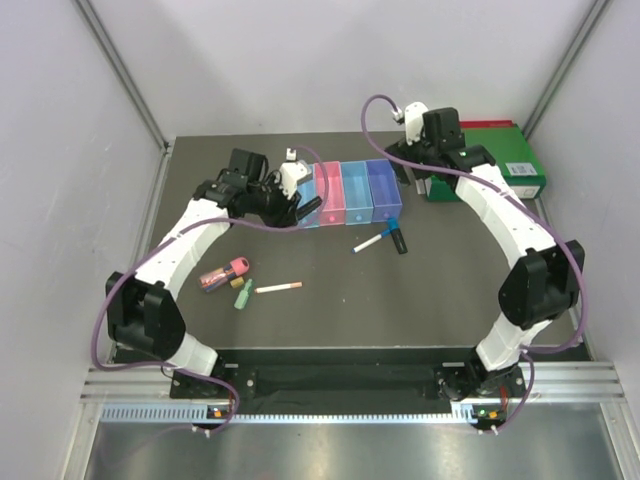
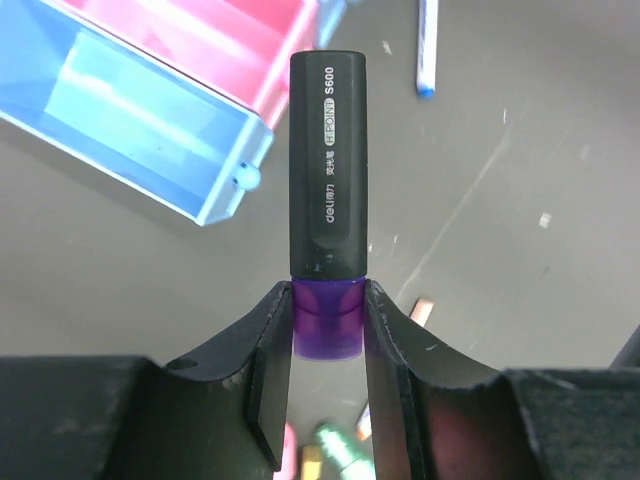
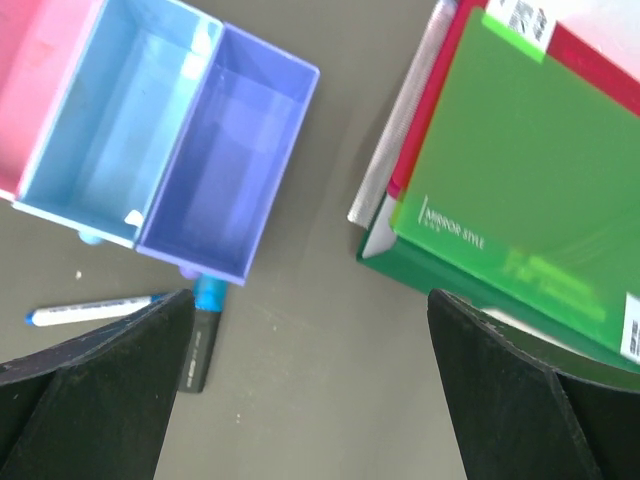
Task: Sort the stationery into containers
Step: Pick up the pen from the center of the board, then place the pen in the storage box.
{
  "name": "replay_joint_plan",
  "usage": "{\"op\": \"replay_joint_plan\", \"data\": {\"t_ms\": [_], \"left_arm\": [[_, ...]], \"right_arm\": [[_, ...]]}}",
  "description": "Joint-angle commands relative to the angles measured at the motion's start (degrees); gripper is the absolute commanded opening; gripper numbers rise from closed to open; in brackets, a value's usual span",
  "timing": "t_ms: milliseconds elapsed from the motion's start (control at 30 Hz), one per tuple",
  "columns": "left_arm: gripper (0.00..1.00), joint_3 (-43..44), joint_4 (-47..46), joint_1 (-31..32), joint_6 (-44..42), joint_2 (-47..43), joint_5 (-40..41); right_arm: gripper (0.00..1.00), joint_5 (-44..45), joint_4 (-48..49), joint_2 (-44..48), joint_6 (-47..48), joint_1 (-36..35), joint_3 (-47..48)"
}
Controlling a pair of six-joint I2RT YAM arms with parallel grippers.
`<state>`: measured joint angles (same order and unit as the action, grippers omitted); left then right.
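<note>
My left gripper (image 2: 328, 322) is shut on the purple end of a purple-black highlighter (image 2: 328, 160), held in the air just in front of the containers' left end (image 1: 308, 207). The containers (image 1: 356, 192) are a joined row of light blue (image 2: 140, 110), pink (image 2: 215, 30), light blue (image 3: 120, 120) and purple-blue (image 3: 225, 170) boxes. My right gripper (image 3: 310, 340) is open and empty, hovering between the purple-blue box and the green binder. A dark blue highlighter (image 1: 398, 237) and a white pen with a blue end (image 1: 371, 242) lie in front of the row. A pink highlighter (image 1: 225, 272), a green highlighter (image 1: 243, 293) and a white pen with an orange end (image 1: 278, 288) lie at the left.
A large green binder (image 1: 505, 160) lies on a red one at the back right, close beside my right gripper (image 1: 428, 180). White walls enclose the dark table (image 1: 330, 310) on three sides.
</note>
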<state>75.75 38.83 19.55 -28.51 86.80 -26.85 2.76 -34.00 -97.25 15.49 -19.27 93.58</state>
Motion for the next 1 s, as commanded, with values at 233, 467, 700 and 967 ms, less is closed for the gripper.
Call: {"op": "replay_joint_plan", "data": {"t_ms": [233, 467, 700, 967], "left_arm": [[0.00, 10.6, -8.9, 0.2, 32.0, 11.4, 11.1], [0.00, 22.2, -9.2, 0.0, 39.6, 24.5, 15.5], [0.00, 27.8, -9.5, -0.1, 41.2, 31.4, 23.9], [0.00, 23.5, -9.0, -0.1, 41.7, 30.2, 29.8]], "right_arm": [[1.00, 7.3, 2.1, 7.7, -2.2, 1.2, -4.8], [1.00, 7.3, 1.8, 9.5, -3.0, 1.4, -7.6], [1.00, 7.3, 1.7, 10.7, -3.1, 1.8, -9.1], [1.00, 6.9, 2.4, 10.5, -3.4, 2.0, -10.0]]}}
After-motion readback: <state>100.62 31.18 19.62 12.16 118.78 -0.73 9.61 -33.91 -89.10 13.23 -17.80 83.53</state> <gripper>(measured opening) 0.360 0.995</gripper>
